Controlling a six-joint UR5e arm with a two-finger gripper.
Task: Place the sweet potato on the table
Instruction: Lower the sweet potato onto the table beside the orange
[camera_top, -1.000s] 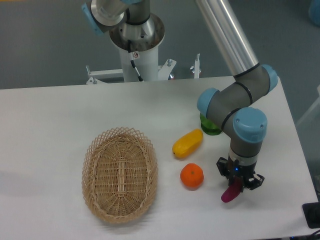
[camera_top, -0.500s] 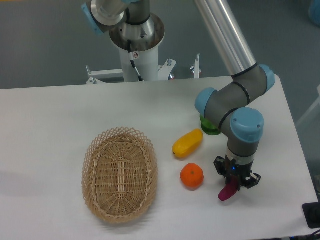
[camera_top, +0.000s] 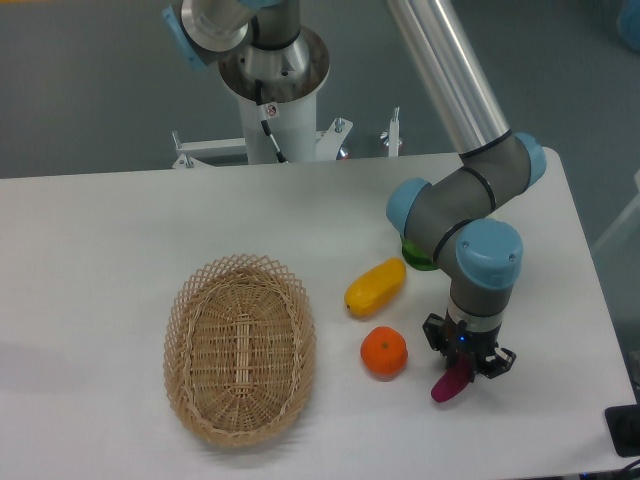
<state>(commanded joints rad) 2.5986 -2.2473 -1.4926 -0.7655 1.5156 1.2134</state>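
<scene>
One thing is in the grip — the gripper (camera_top: 461, 366), at the lower right of the frame, has its jaws closed on the upper end of the sweet potato (camera_top: 449, 385), which hangs tilted with its free tip close to the table (camera_top: 100, 250), just right of the orange (camera_top: 384, 352). To finish well, I would lower it until the tip bears on the white surface, keep clear of the orange, then part the jaws slowly — the curved, smooth toy may roll.

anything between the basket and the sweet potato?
Yes: the orange sits on the table between the wicker basket and the sweet potato, which hangs in the gripper. The fixed camera shows it.
</scene>
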